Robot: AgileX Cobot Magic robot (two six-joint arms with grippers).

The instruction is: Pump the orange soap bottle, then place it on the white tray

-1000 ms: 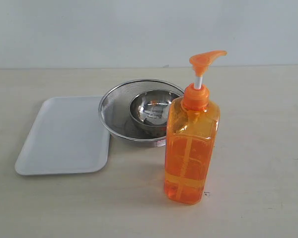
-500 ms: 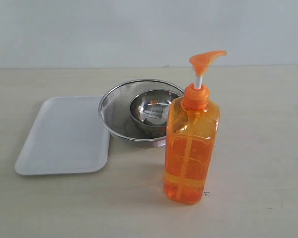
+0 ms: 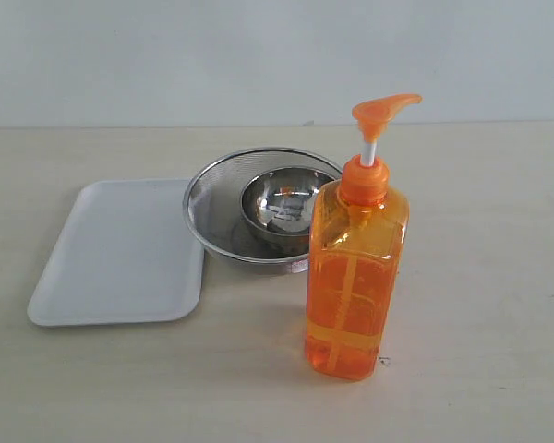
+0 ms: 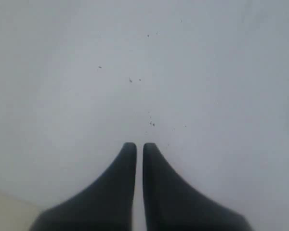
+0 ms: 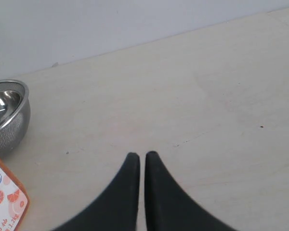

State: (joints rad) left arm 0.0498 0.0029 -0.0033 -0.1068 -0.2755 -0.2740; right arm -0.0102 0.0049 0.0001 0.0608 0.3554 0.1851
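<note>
The orange soap bottle point(image 3: 355, 272) stands upright near the front of the table, its pump head raised on the white stem. Its white-and-red label corner point(image 5: 7, 204) shows at the edge of the right wrist view. The white tray point(image 3: 120, 254) lies flat to the bottle's left. Neither arm appears in the exterior view. My left gripper point(image 4: 139, 145) is shut with nothing in it, facing a plain pale grey surface. My right gripper point(image 5: 142, 155) is shut and empty over bare table, apart from the bottle.
A round steel mesh strainer point(image 3: 258, 208) with a smaller steel bowl point(image 3: 282, 203) inside sits behind the bottle, touching the tray's right edge; its rim point(image 5: 7, 115) shows in the right wrist view. A pale wall runs behind the light wooden table point(image 3: 480, 277).
</note>
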